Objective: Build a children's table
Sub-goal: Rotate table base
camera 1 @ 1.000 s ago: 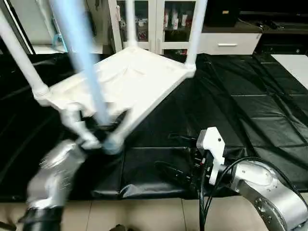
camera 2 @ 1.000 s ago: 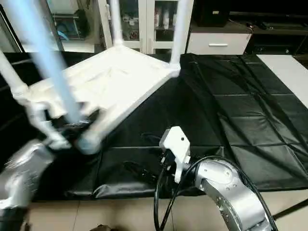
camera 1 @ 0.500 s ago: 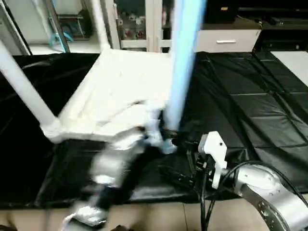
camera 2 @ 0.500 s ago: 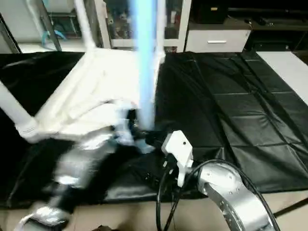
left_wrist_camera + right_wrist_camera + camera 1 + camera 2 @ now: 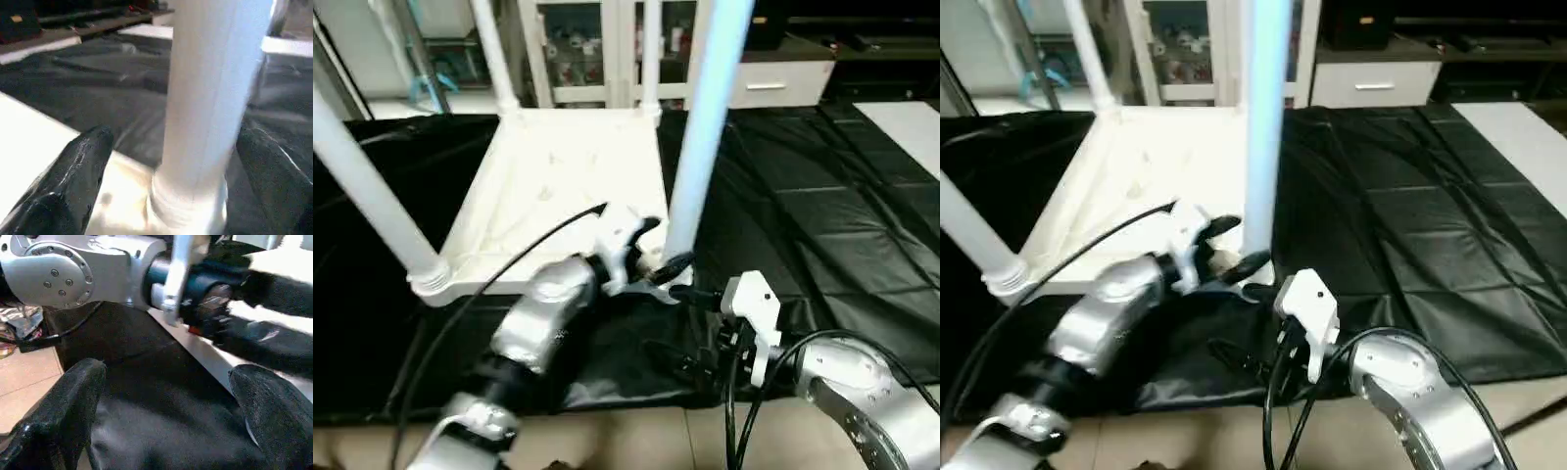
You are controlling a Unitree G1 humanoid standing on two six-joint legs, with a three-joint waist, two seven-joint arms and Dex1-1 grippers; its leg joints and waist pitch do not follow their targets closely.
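The children's table lies upside down on the black work table, its white underside (image 5: 558, 186) facing up with four white legs standing in the corner sockets. My left gripper (image 5: 663, 247) is open around the base of the near right leg (image 5: 700, 147). In the left wrist view its black fingers (image 5: 73, 171) stand on either side of that leg (image 5: 210, 98) with gaps to it. Near the front edge my right gripper (image 5: 683, 328) is open on nothing, just in front of the left gripper, whose wrist (image 5: 98, 269) appears in the right wrist view.
The black padded cover (image 5: 822, 196) spreads to the right of the children's table. White glass-door cabinets (image 5: 597, 49) and a low drawer unit (image 5: 783, 83) stand behind. Tiled floor (image 5: 636, 441) runs along the front edge. A black cable (image 5: 538, 245) arcs over my left forearm.
The children's table has swung round to sit squarer to me, its near corner and leg moving right. My left gripper went right with that leg. The right arm stayed put.
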